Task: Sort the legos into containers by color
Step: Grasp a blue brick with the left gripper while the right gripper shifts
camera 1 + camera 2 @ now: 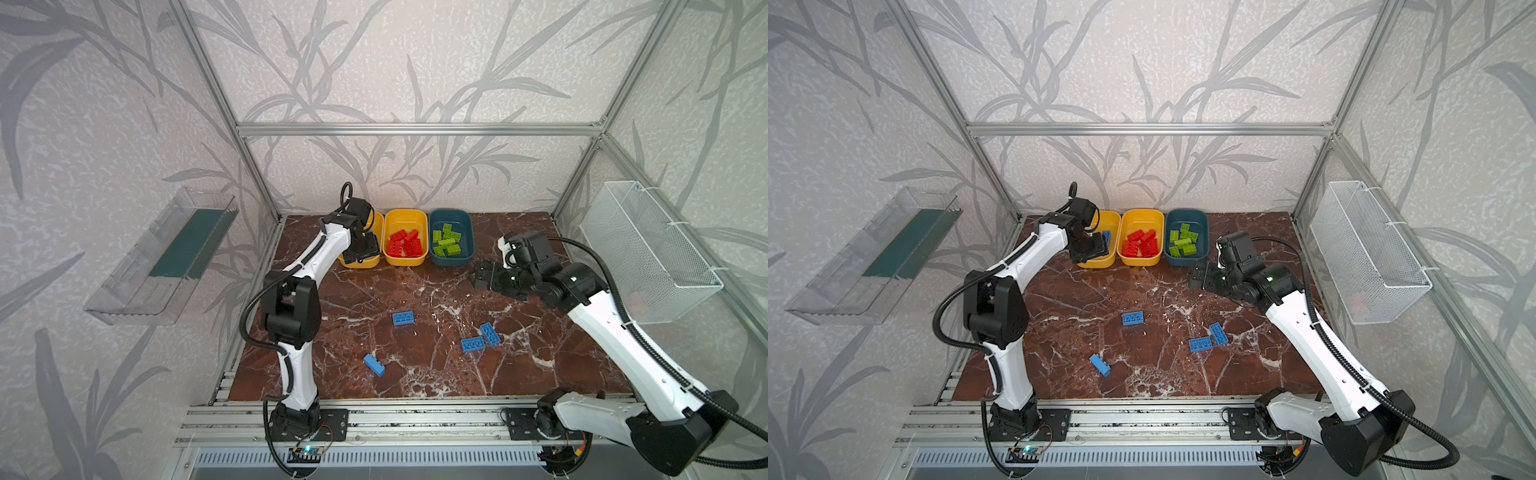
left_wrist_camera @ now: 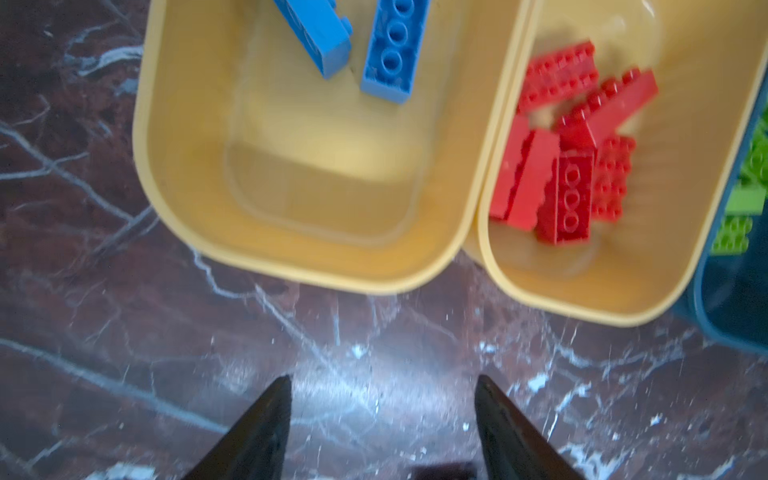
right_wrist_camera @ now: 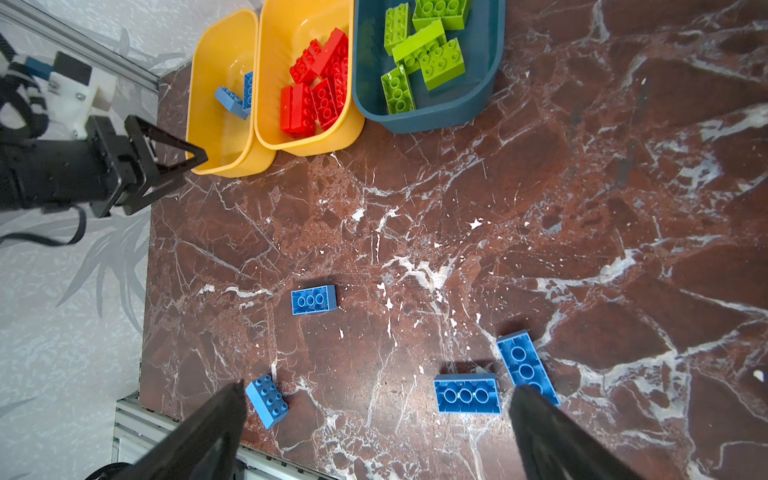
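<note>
Legend: no lettering, label, brand mark, numeral or sign can be read in any view. The studs of the blue studded plastic bricks (image 3: 442,62) are the closest and sharpest moulded surfaces, and no embossed characters can be made out on them. The small circuit board (image 1: 306,452) at the front aluminium rail is too small for any print on it to be read.
</note>
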Controlling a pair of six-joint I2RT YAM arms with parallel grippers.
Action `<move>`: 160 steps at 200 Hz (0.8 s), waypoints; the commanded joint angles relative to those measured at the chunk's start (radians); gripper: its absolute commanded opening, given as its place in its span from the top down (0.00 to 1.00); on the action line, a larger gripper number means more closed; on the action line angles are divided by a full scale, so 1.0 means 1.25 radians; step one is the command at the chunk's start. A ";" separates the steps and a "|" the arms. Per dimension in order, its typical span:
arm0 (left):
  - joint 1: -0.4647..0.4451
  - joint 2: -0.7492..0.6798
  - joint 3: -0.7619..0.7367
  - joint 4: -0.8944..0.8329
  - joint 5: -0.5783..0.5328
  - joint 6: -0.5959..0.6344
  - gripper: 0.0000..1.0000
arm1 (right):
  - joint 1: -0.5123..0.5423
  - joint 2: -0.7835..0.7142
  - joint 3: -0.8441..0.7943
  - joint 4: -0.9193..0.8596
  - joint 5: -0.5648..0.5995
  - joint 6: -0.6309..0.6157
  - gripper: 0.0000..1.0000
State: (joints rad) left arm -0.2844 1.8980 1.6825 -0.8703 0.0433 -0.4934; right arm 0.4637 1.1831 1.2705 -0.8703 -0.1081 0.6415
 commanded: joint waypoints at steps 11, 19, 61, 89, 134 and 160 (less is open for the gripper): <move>-0.060 -0.149 -0.161 0.054 -0.065 0.094 0.29 | 0.000 -0.062 -0.040 -0.039 -0.031 0.020 0.01; -0.075 -0.183 -0.197 0.060 -0.062 0.110 0.28 | 0.000 -0.076 -0.050 -0.043 -0.036 0.018 0.01; -0.118 -0.277 -0.297 0.061 0.074 0.203 0.25 | 0.003 -0.162 -0.114 -0.068 -0.062 0.050 0.01; -0.167 -0.295 -0.338 0.074 0.102 0.252 0.22 | 0.009 -0.249 -0.171 -0.091 -0.059 0.089 0.01; -0.238 -0.259 -0.399 0.127 0.073 0.311 0.17 | 0.009 -0.341 -0.203 -0.145 -0.033 0.114 0.01; -0.262 -0.229 -0.413 0.162 0.074 0.327 0.12 | 0.009 -0.345 -0.196 -0.167 -0.028 0.107 0.01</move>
State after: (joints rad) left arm -0.5941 1.5772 1.1816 -0.7204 0.1398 -0.1474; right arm 0.4706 0.7517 1.0214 -1.0286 -0.1596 0.7704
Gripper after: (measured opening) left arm 0.860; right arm 0.992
